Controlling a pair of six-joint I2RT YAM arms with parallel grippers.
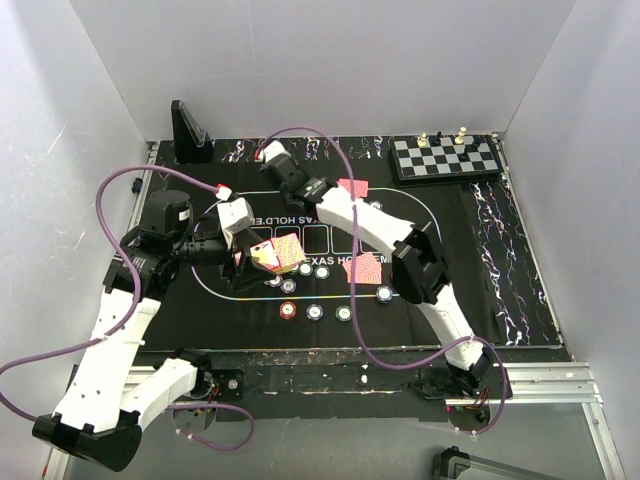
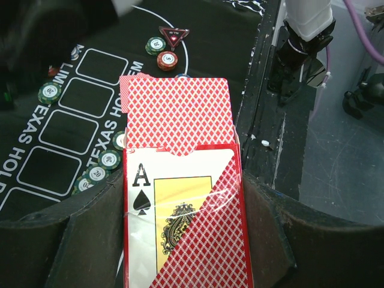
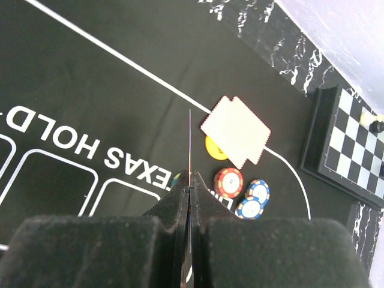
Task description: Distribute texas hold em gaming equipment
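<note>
Between white walls (image 1: 300, 60), over felt (image 1: 480, 290), left jaws clasp deck (image 2: 183, 198), right jaws pinch card (image 3: 190, 144).

Matt black mat (image 1: 480, 260), glossy card box (image 2: 180, 240)

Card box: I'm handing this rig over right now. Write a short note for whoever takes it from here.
Left gripper: shut on the card box, red-backed deck poking out.
Right gripper: shut on a single card, seen edge-on.
Done: far cards and near cards lie face down; chips beside the far cards, yellow disc partly under them.
To do: set down the single card; likely more dealing from the deck.
</note>
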